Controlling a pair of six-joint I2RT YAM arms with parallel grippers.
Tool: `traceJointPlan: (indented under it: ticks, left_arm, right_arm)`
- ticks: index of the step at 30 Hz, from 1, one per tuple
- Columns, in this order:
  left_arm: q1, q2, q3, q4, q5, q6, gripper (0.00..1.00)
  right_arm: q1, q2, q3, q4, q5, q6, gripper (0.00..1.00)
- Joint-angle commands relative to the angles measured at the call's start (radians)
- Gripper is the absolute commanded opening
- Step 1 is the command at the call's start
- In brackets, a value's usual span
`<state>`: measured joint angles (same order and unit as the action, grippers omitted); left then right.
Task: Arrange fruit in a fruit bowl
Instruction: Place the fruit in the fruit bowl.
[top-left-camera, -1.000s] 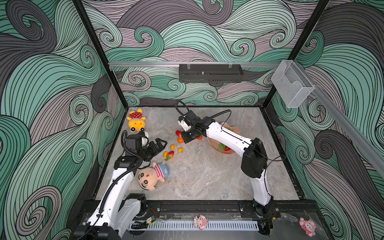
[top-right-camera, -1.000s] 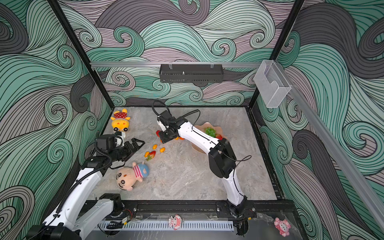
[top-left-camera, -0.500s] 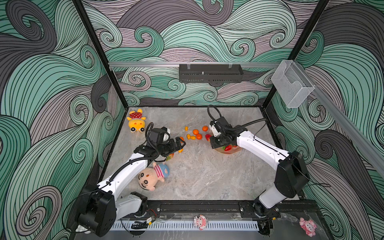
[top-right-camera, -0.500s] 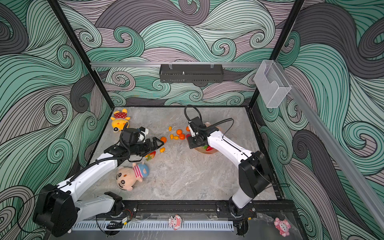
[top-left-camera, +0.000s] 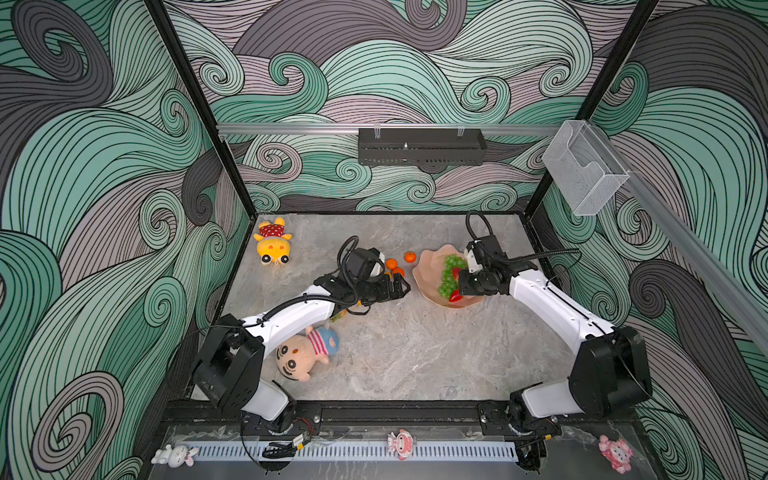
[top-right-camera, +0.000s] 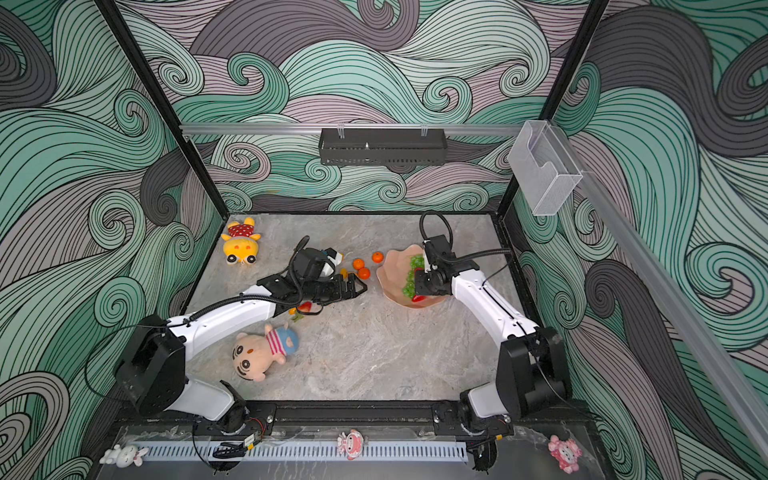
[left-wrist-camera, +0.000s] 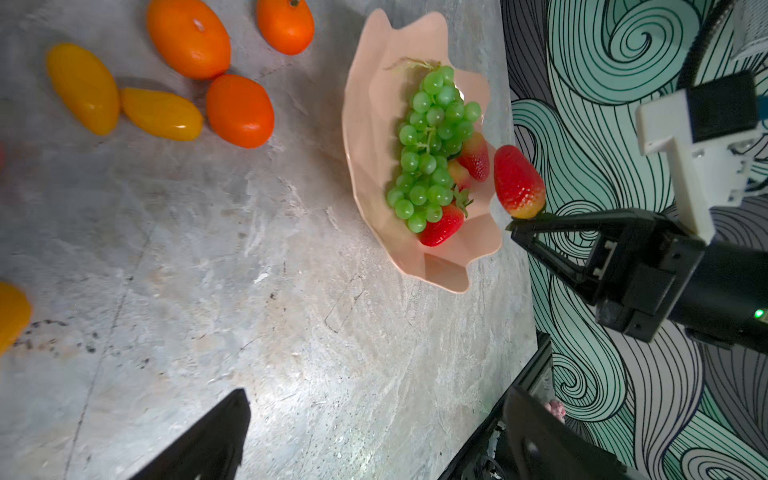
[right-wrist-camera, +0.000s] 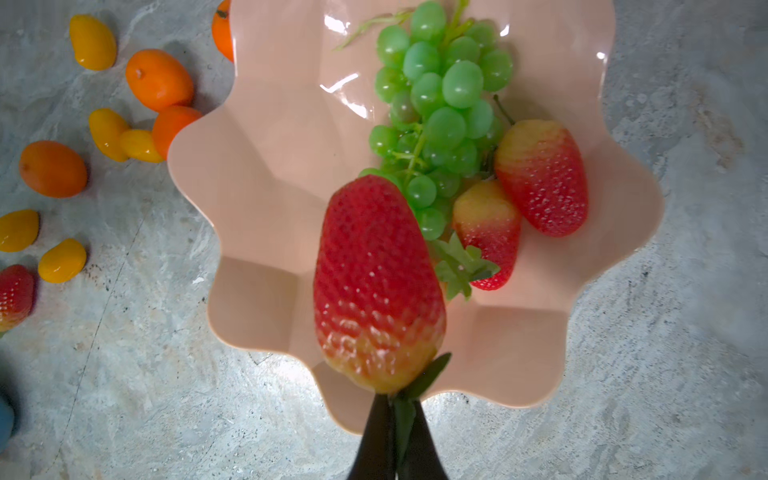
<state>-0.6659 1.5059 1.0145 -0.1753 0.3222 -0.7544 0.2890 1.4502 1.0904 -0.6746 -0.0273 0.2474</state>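
the right gripper (right-wrist-camera: 395, 405) is pinched tight on the green cap of the held strawberry (right-wrist-camera: 376, 282), with nothing else between its jaws. the berry sticks straight out from the gripper tip, pale shoulder at the gripper and red nose pointing away. its long axis runs in over the fruit bowl (right-wrist-camera: 270, 166), from the rim toward the middle. it hangs clear above the dish without touching it. in the left wrist view it shows raised over the rim on the side away from the left arm.

beyond its nose lie the grape bunch (right-wrist-camera: 440, 104) and 3 strawberries (right-wrist-camera: 542, 176), all in the bowl and crowded into one half. the other half is bare pink. the coming move turns on that: the bowl is straight below the berry, so i judge only a short lowering and an opening of the jaws is called for. so close to the wavy rim, the long berry could roll out.

the left gripper (top-left-camera: 404, 286) stands wide open and empty, well above the bench (top-left-camera: 415, 353) just beside the bowl. the loose tangerines (left-wrist-camera: 189, 39), kumquats (left-wrist-camera: 83, 87) and a spare strawberry (right-wrist-camera: 14, 295) lie on that side of the bowl. the left arm is the nearer one to them, and the right arm is the one at the bowl.

no brand, label or readable writing shows on the fruit, the bowl or the arms.
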Motion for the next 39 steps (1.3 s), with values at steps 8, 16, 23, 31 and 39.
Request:
traceJointPlan:
  ticks: [8, 16, 23, 31, 39]
  left_arm:
    - [-0.046, 0.055, 0.065, -0.004, -0.027, 0.007, 0.99]
    - [-0.047, 0.029, 0.040, -0.017, -0.043, 0.012, 0.98]
    - [-0.046, 0.017, 0.027, -0.026, -0.052, 0.013, 0.99]
    - [-0.044, -0.030, 0.024, -0.085, -0.087, 0.032, 0.99]
    - [-0.043, -0.144, -0.015, -0.168, -0.148, 0.033, 0.98]
  right_arm:
    - [-0.050, 0.099, 0.041, -0.046, 0.010, 0.022, 0.00]
    - [-0.055, 0.180, 0.077, -0.051, 0.020, 0.023, 0.04]
    - [-0.056, 0.181, 0.073, -0.059, 0.036, 0.023, 0.25]
    - [-0.056, 0.109, 0.061, -0.057, 0.031, 0.021, 0.51]
    - [-0.017, -0.021, 0.009, -0.017, 0.024, 0.021, 0.55]
